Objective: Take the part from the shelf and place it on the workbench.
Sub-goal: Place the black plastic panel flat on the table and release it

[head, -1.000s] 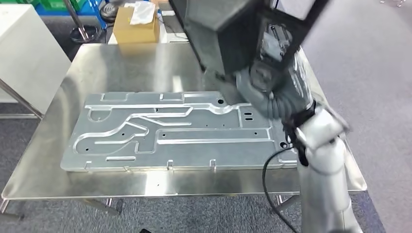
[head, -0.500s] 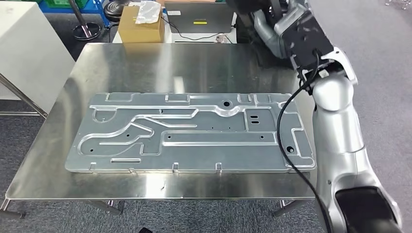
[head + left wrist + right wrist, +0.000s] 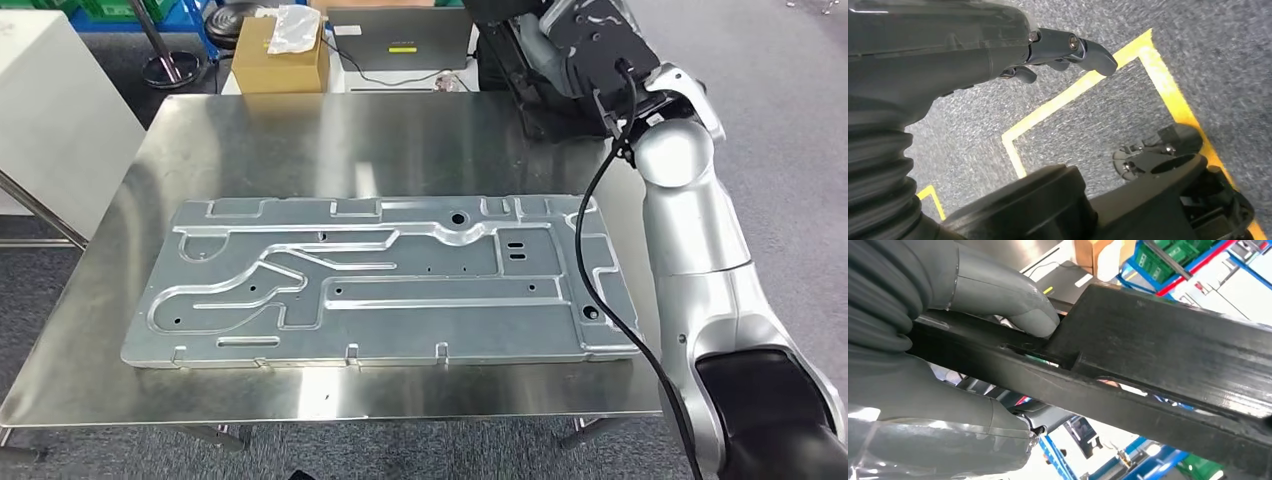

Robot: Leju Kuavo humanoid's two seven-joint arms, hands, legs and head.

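A long black part [image 3: 1158, 355] is held by my right hand [image 3: 963, 340], the thumb pressed on its upper face and the fingers wrapped under it. In the head view that hand [image 3: 565, 40] is raised at the back right corner of the steel workbench [image 3: 300, 140], with the black part [image 3: 510, 75] dark beside it above the table's far edge. My left hand [image 3: 1068, 47] hangs over grey floor, fingers loosely extended, holding nothing.
A large stamped metal panel [image 3: 380, 280] lies flat across the middle of the workbench. Behind the table are a cardboard box [image 3: 280, 55] and a laptop [image 3: 400, 40]. A white cabinet [image 3: 50, 110] stands at the left. Yellow tape [image 3: 1073, 95] marks the floor.
My right arm with the black part has swung from close over the table's middle to the back right corner. The head view has shifted slightly.
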